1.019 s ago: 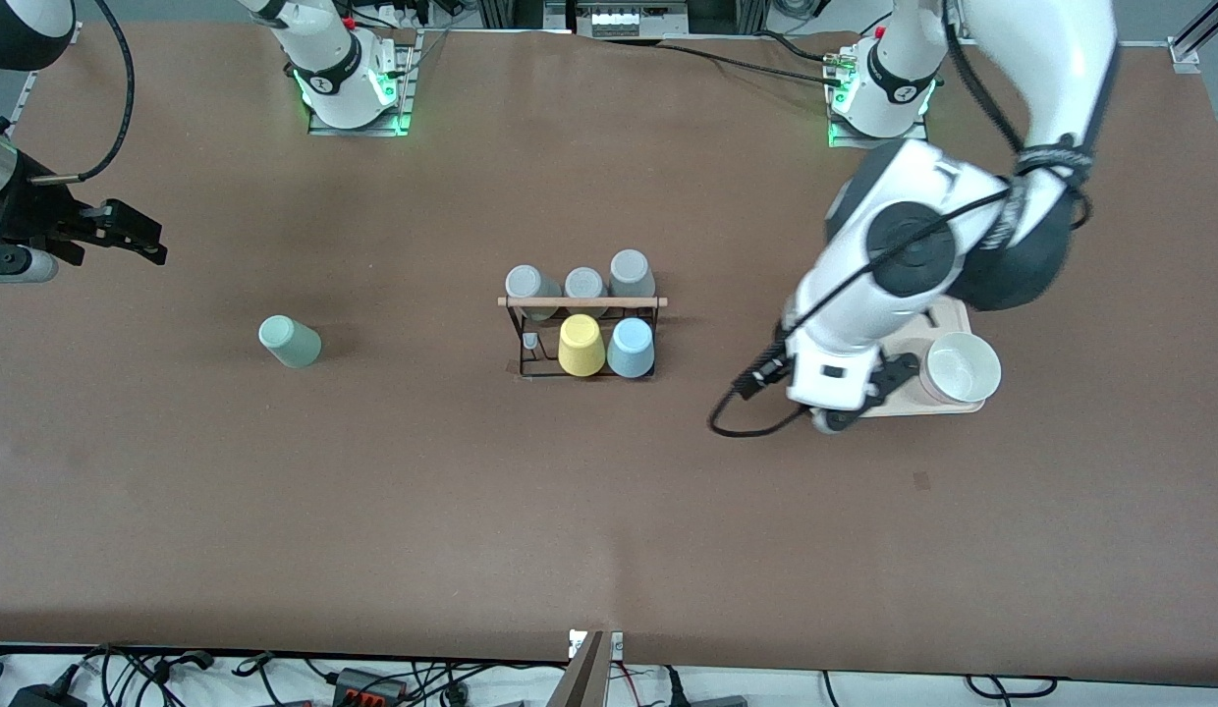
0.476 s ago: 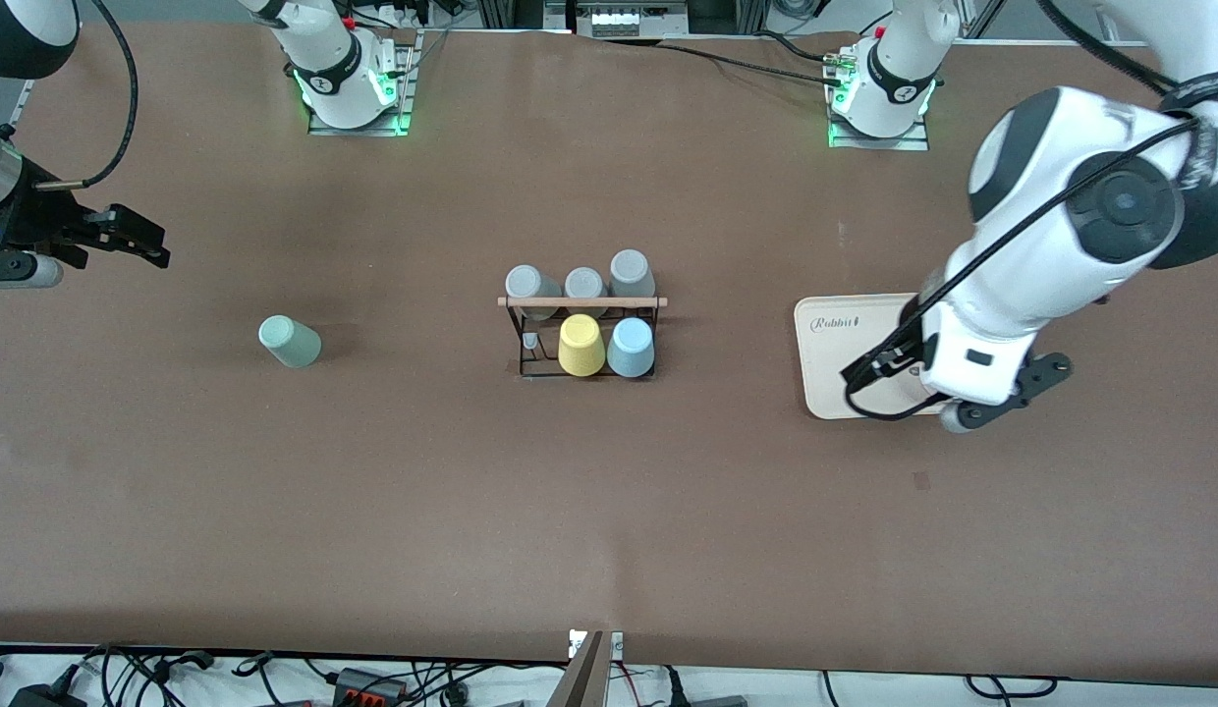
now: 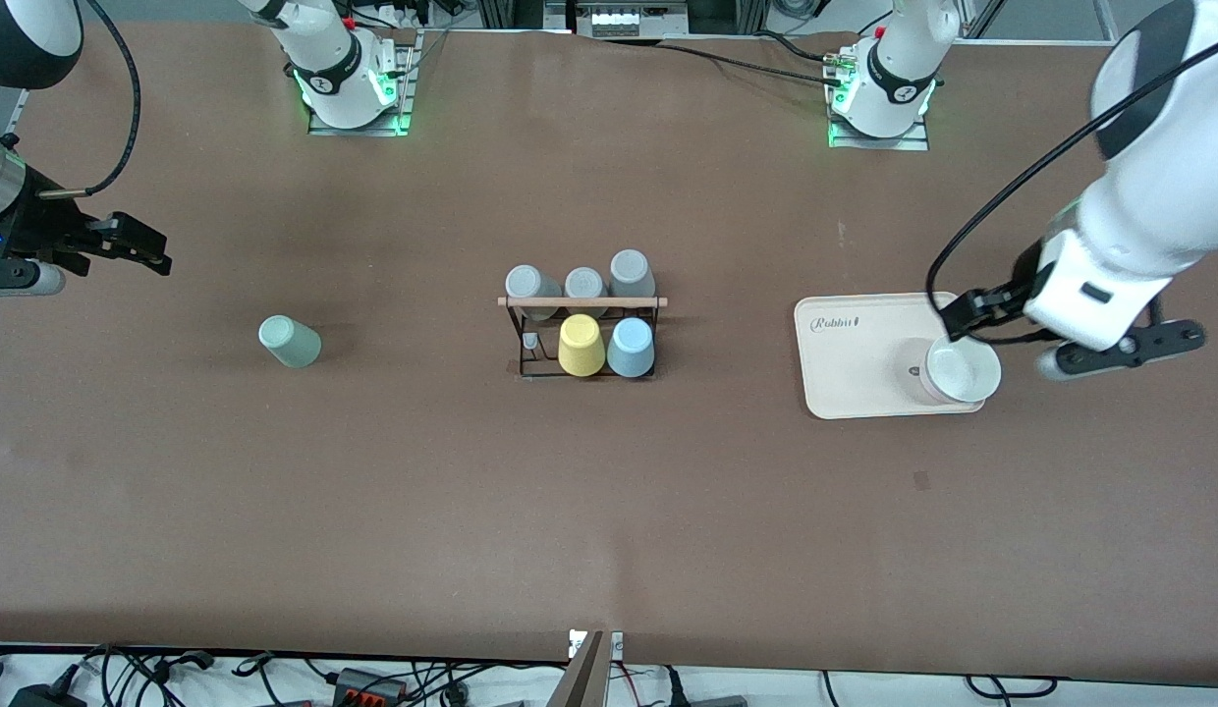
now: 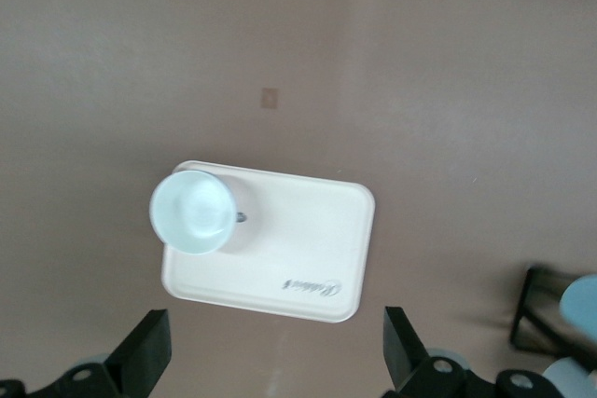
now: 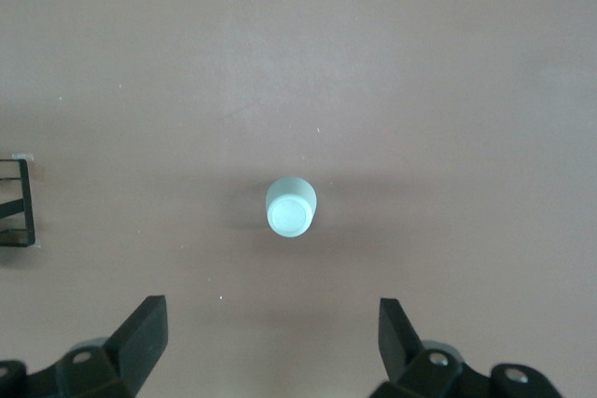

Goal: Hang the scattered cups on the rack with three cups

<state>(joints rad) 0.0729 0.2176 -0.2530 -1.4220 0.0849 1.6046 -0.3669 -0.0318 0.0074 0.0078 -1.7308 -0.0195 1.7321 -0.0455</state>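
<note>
I see left gripper [image 3: 1080, 339] swung off the rack [image 3: 581, 329] to over the tray [image 3: 855, 383], jaws apart, empty | blue cup [image 3: 631, 348] hung | mint cup [image 3: 289, 341] remains on bench; right gripper [image 3: 128, 245] waits beside it, jaws apart.

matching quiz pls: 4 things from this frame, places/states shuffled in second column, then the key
1. mint-green cup
2. light blue cup
3. white bowl
4. left gripper

A. on the beige tray
B. open, above the tray's edge at the left arm's end of the table
C. upside down on the rack, beside the yellow cup
D. alone on the table, toward the right arm's end

Pairs: 1-D, 2-C, 3-A, 4-B
</note>
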